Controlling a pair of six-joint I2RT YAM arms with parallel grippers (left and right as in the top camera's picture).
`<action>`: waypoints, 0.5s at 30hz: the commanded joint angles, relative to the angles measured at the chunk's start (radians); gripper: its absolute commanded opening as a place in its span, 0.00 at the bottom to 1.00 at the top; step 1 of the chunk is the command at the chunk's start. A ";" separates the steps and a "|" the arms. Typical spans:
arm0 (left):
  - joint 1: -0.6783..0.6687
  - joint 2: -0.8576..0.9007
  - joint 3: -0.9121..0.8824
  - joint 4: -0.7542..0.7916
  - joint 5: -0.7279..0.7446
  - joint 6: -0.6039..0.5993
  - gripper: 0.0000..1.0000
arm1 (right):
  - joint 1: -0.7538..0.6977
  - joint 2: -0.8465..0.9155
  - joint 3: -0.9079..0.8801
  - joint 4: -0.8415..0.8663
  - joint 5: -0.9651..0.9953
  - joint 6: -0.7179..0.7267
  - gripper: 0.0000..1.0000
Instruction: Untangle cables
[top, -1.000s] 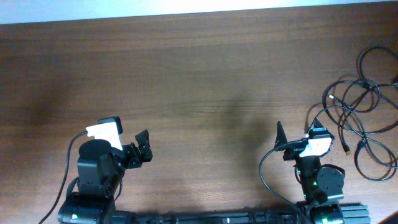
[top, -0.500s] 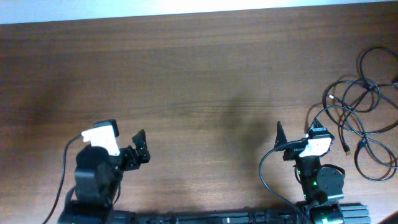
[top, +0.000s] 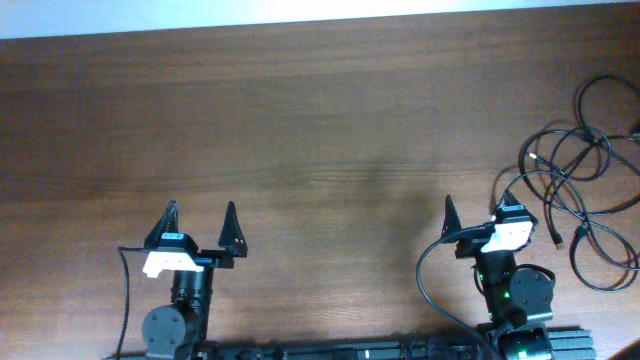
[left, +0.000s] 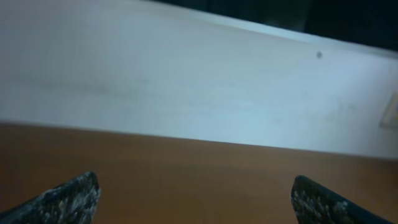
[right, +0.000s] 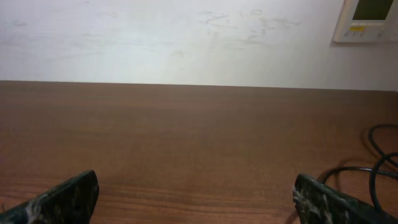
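Note:
A tangle of thin black cables lies in loops at the right edge of the brown wooden table, with small plug ends showing. A few loops also show at the right edge of the right wrist view. My right gripper is open and empty near the front edge, just left of the tangle. My left gripper is open and empty at the front left, far from the cables. In both wrist views the spread fingertips frame bare wood.
The wooden table runs to a white wall at the back. A white wall panel hangs at the far right. Thick arm wires curl beside each arm base at the front edge.
My left arm has turned nearly in place, so its open fingers now point straight toward the back. The right arm and the cables have not moved.

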 joint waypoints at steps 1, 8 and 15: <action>-0.002 -0.010 -0.006 0.003 0.060 0.231 0.99 | -0.006 -0.007 -0.005 -0.008 -0.005 0.000 0.98; 0.005 -0.010 -0.006 -0.226 0.068 0.268 0.99 | -0.006 -0.007 -0.005 -0.008 -0.005 0.000 0.99; 0.042 -0.010 -0.006 -0.224 0.067 0.267 0.99 | -0.006 -0.007 -0.005 -0.008 -0.005 0.000 0.99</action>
